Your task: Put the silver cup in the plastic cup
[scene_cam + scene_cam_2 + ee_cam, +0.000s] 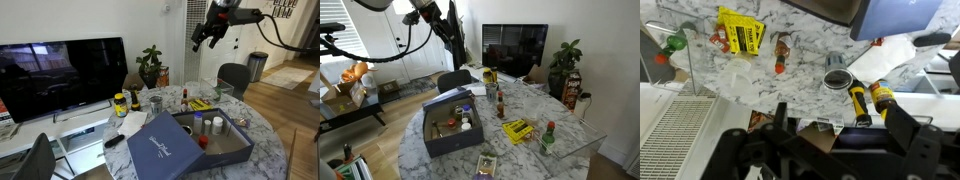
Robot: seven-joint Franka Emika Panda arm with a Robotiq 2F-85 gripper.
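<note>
The silver cup (835, 79) stands upright on the marble table, seen from above in the wrist view. It is just beside a yellow-capped dark bottle and a yellow and black flashlight. In an exterior view it (155, 103) stands near the table's TV-side edge. The clear plastic cup (740, 80) stands apart from it, past a small red sauce bottle (780, 56). My gripper (840, 140) is open and empty, high above the table and far from both cups. It shows in both exterior views (205, 32) (450, 25).
An open blue box (215, 140) with small white-capped bottles, its lid (165, 148) leaning on it, takes up one side of the table. A yellow packet (741, 30) and a red-capped green bottle (670, 45) lie near the plastic cup. A TV (60, 75) and a plant (150, 65) stand behind.
</note>
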